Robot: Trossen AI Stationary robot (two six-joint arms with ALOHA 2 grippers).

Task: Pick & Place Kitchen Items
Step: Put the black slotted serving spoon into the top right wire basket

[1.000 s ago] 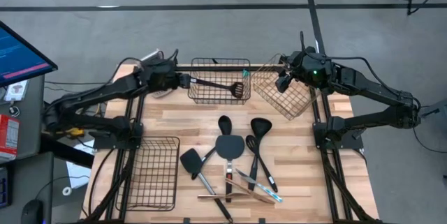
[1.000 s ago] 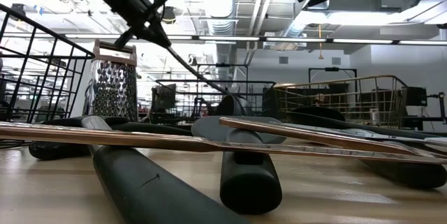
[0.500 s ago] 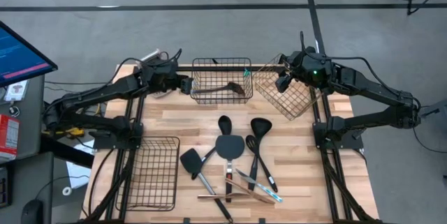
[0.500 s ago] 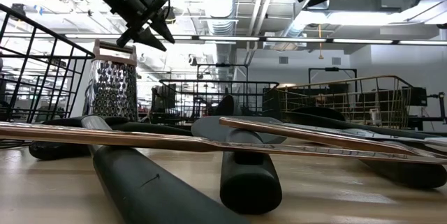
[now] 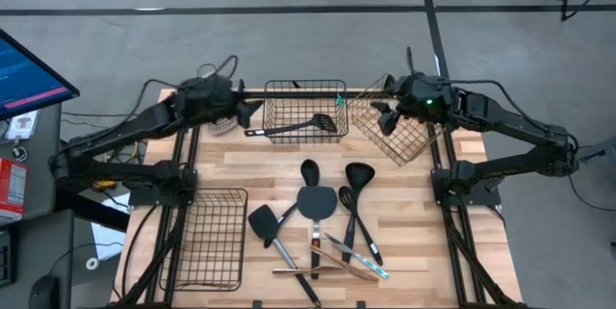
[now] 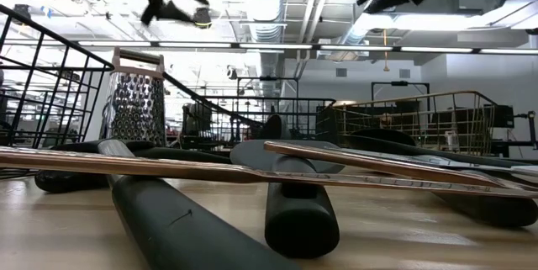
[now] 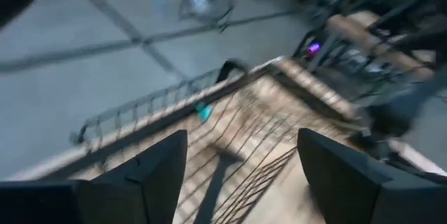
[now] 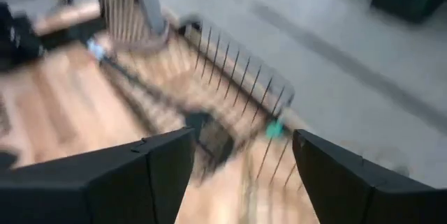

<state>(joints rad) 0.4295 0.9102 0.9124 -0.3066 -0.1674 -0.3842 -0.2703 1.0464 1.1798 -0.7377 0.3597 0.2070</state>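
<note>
Your left end effector (image 5: 243, 115) hangs open and empty, upper left; a slotted spatula (image 5: 294, 126) lies in the black basket (image 5: 304, 87). Your right end effector (image 5: 383, 121) gapes empty, upper right.

Bright room, two blurry wrist pictures

Long ceiling lights (image 6: 336, 49) glare white in the low view. The nearest black handle (image 6: 181, 219) looks soft. Both wrist views are smeared. The wooden table (image 5: 241, 167) from above is evenly lit, with faint shadows.
</note>
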